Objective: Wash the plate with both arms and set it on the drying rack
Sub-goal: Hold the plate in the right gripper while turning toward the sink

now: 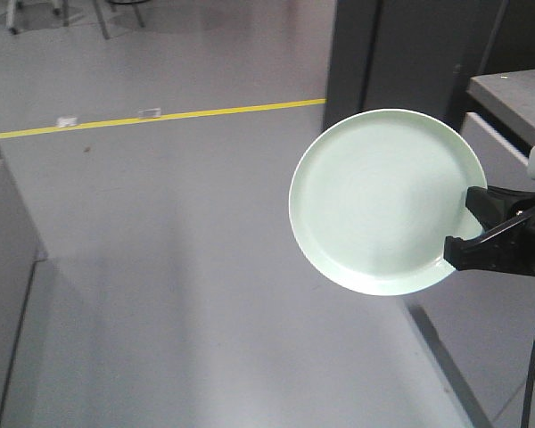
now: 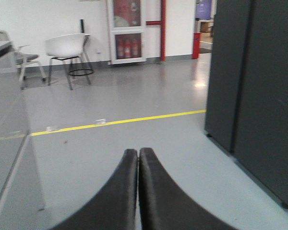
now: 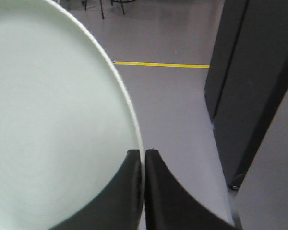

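Note:
The pale mint-green plate (image 1: 383, 198) hangs in the air over the grey floor, its face turned toward the front camera. My right gripper (image 1: 468, 234) is shut on its lower right rim. In the right wrist view the plate (image 3: 48, 120) fills the left side, and the rim runs down between the two black fingers of the right gripper (image 3: 143, 154). My left gripper (image 2: 138, 152) shows only in its own wrist view, shut with nothing between its fingers, pointing out over the floor. The drying rack is out of view.
A yellow floor line (image 1: 160, 116) crosses the room. A tall dark cabinet (image 2: 252, 91) stands at the right. A grey counter corner (image 1: 513, 98) sits at the right edge and a grey unit (image 1: 4, 241) at the left. A white chair (image 2: 67, 48) stands far back.

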